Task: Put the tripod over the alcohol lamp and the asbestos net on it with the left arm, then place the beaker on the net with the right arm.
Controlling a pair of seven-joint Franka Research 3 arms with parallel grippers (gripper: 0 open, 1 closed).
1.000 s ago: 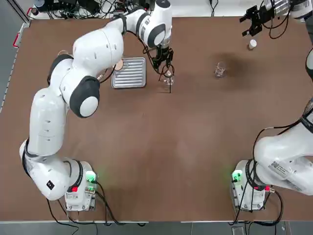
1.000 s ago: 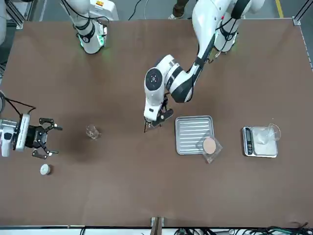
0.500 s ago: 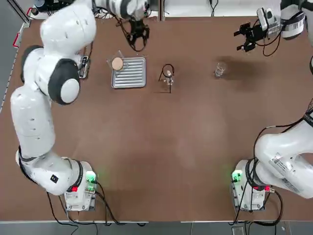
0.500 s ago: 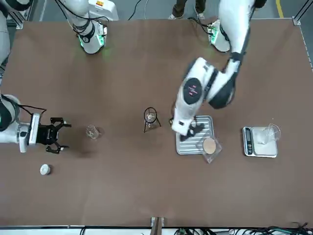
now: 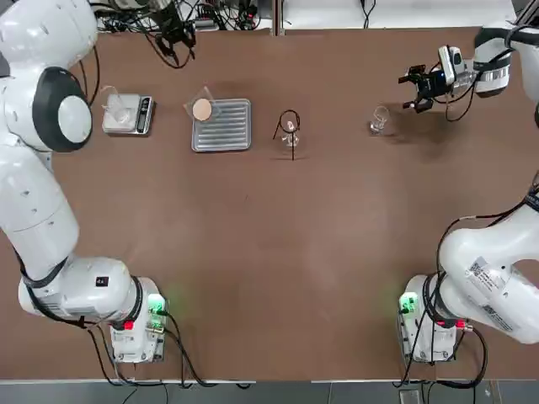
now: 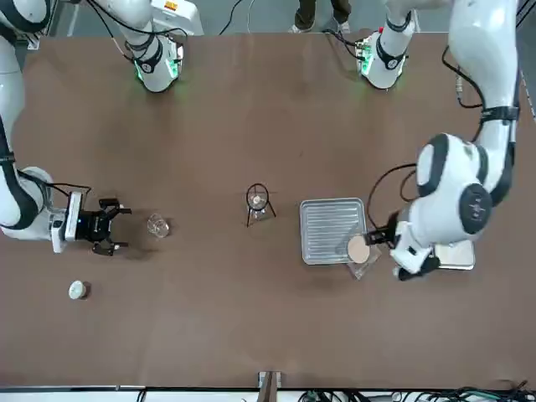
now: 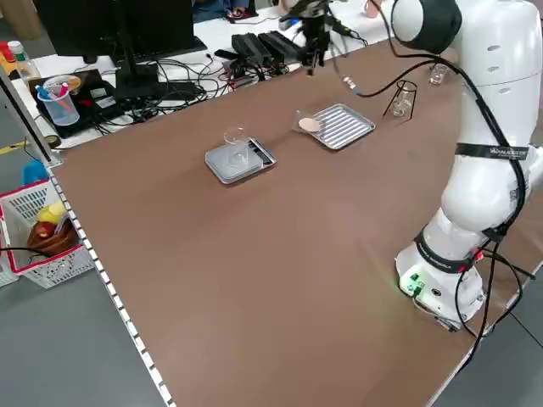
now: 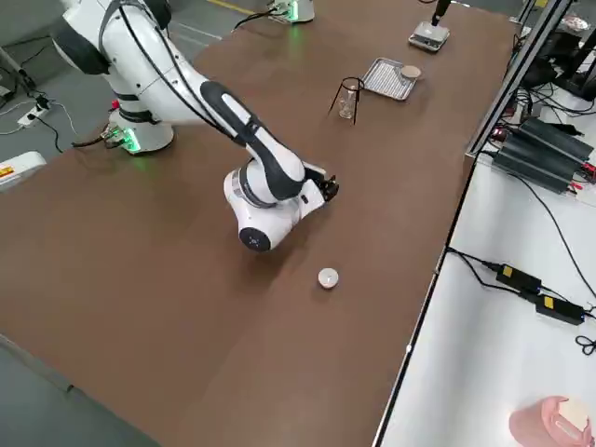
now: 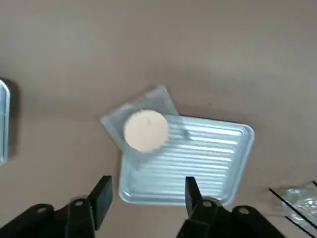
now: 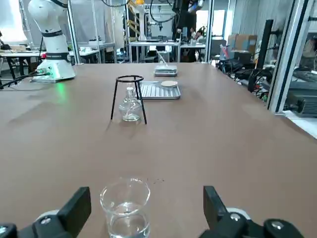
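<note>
The tripod (image 10: 130, 98) already stood over the alcohol lamp (image 10: 131, 110) at mid-table, so the step in hand looked to be fetching the asbestos net (image 9: 145, 130), which lay tilted on one corner of the ridged silver tray (image 9: 198, 168). The left gripper (image 9: 144, 192) hung above that tray, fingers partly apart and empty; the next move would call for it to come down over the mesh edge and pinch it flat. Well apart from the lamp, the right gripper (image 10: 146, 204) lay low and level behind the beaker (image 10: 126, 207), fingers wide on either side of it, not touching. A white cap (image 8: 328, 277) sat alone off to one side of it. The brown tabletop (image 5: 278, 252) also carried a small scale (image 5: 128, 114); benches, cables and a monitor ringed the room.
</note>
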